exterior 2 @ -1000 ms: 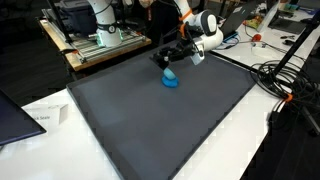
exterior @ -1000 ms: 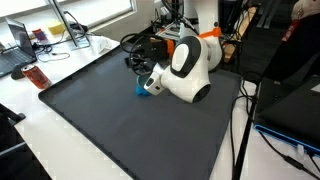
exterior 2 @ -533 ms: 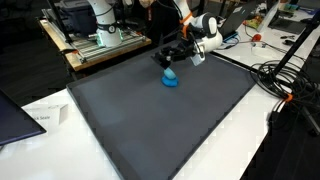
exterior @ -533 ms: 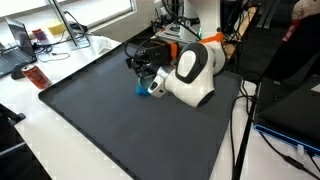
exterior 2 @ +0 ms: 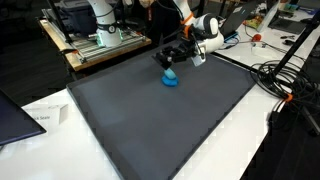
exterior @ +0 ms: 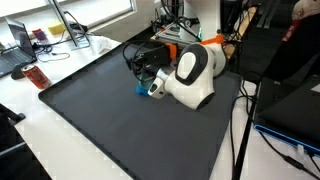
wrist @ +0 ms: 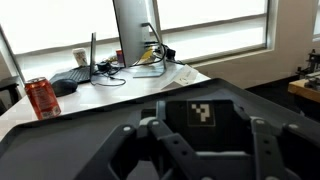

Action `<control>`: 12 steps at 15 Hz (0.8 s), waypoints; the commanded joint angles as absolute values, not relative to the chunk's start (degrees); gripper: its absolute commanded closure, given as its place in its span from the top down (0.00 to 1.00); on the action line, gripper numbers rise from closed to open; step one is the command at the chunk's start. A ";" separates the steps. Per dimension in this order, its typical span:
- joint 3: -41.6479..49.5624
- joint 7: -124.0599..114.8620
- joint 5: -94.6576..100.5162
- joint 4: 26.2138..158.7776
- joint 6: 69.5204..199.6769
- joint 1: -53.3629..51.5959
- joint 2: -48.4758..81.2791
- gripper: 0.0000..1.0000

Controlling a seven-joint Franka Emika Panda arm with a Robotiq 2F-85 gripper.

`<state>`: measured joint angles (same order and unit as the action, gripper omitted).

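In the wrist view my gripper (wrist: 198,132) is shut on a flat black block (wrist: 201,112) that carries a white patterned tag, with one finger on each side of it. The gripper (exterior: 146,68) points sideways, low over the far end of a large black mat (exterior: 120,130). A small blue object (exterior: 140,88) lies on the mat just below the gripper, and it is not between the fingers. The same blue object (exterior 2: 171,79) sits under the gripper (exterior 2: 168,58) near the mat's (exterior 2: 160,130) far edge. The wrist view does not show the blue object.
A red can (wrist: 41,98) stands off the mat's corner beside a monitor (wrist: 135,30) and tangled cables; the same can (exterior: 36,77) shows from outside. A laptop (exterior 2: 15,115) lies off one side of the mat, and cables (exterior 2: 285,85) off the opposite side.
The wrist has turned slightly over the far end of the mat. The blue object has not moved, and the jaws stay as they were.
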<state>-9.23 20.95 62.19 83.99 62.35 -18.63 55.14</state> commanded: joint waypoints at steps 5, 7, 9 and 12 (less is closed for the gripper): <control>-11.81 23.29 60.20 80.24 63.81 -17.50 59.32 0.35; -12.01 23.16 59.75 79.90 63.85 -17.42 59.45 0.35; -12.16 23.27 59.60 79.64 63.83 -17.38 59.62 0.35; -12.40 23.60 59.30 78.95 63.53 -17.37 60.13 0.35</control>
